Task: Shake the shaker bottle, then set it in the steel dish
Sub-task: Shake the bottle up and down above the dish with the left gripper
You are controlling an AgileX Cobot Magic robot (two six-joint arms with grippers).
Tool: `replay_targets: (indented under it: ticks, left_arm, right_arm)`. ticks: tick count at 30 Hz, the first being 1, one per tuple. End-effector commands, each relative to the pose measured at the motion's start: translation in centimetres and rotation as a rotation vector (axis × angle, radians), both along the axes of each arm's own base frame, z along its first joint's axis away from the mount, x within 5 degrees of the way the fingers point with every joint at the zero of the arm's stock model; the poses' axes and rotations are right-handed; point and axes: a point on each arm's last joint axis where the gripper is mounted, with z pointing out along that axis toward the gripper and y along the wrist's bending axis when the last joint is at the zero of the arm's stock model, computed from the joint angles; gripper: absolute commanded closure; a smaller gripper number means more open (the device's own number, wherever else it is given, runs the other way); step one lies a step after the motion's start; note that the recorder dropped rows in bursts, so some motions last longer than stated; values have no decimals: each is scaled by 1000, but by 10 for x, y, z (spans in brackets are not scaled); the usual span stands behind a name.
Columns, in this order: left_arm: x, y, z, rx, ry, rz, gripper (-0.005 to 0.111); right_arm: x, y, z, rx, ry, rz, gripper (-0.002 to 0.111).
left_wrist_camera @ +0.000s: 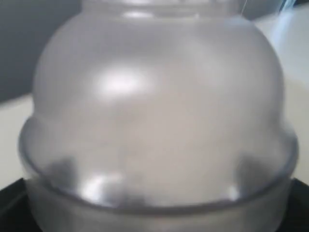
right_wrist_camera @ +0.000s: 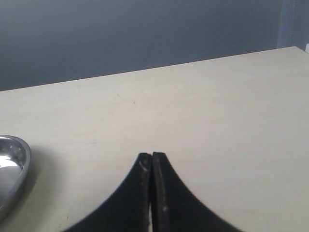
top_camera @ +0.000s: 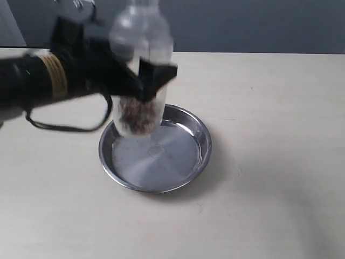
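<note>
The clear shaker bottle [top_camera: 141, 65] hangs upright in the air over the steel dish [top_camera: 199, 141], blurred by motion, with brown beans at its lower end. My left gripper [top_camera: 141, 86] is shut round its middle, coming in from the left. In the left wrist view the bottle's frosted dome [left_wrist_camera: 154, 106] fills the picture between the black fingers at the lower corners. The round shiny dish sits on the beige table below, and its rim [right_wrist_camera: 19, 169] shows in the right wrist view. My right gripper [right_wrist_camera: 152, 155] is shut on nothing, well above bare table, apart from the dish.
The beige table [top_camera: 269, 162] spreads wide around the dish, with a dark grey wall behind its far edge. A black cable [top_camera: 64, 127] loops below the left arm, close to the dish's left rim.
</note>
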Motion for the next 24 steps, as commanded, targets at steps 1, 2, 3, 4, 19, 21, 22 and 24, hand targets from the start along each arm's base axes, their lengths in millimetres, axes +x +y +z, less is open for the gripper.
replay_targets:
  ticks: [1, 2, 3, 4, 19, 21, 22, 24]
  left_arm:
    - [-5, 0, -40, 34, 121, -5, 106]
    - [-4, 1, -47, 28, 144, 1, 106]
    - [-4, 0, -39, -6, 114, -10, 106]
    - [-7, -2, -15, -61, 23, -36, 106]
    - [-13, -1, -3, -2, -37, -50, 106]
    - [-7, -5, -55, 51, 130, -46, 106]
    - [-7, -8, -18, -63, -21, -86, 106]
    - [-13, -5, 53, -132, -259, -97, 106]
  right_arm:
    - [0, 0, 1, -4, -16, -5, 109]
    - [0, 0, 1, -4, -16, -5, 109]
    - [0, 0, 1, -4, -16, -5, 109]
    - [0, 0, 1, -4, -16, -5, 109]
    - [0, 0, 1, -4, -16, -5, 109]
    - [0, 0, 1, -4, -16, -5, 109]
    - [0, 0, 1, -4, -16, -5, 109]
    - [0, 0, 1, -4, -16, -5, 109]
